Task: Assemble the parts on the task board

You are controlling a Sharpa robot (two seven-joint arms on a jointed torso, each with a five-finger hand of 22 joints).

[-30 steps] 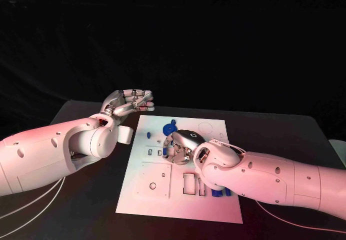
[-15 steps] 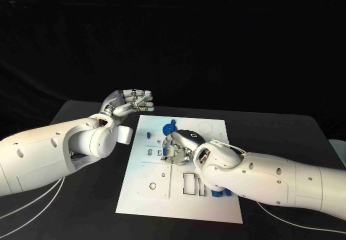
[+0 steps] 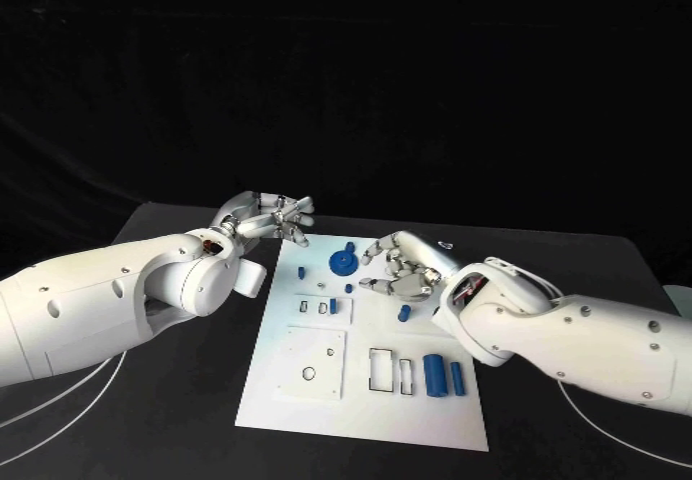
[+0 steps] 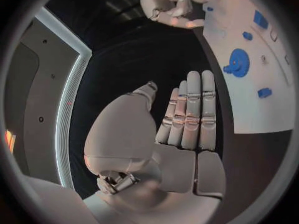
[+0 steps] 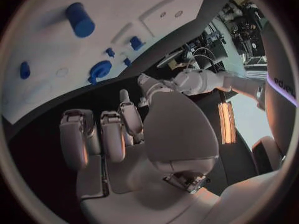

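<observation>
The right hand hovers over the upper middle of the white rectangular task board, fingers curled, holding nothing. Beside it on the board sits a round blue gear-like part; two blue cylinders lie nearer the robot. The left hand hangs off the board's far left corner, fingers straight and together, empty.

Head cam looks down from above at the flat white task board on the black table. Both wrist fisheyes sit close behind their palms and share that board.
</observation>
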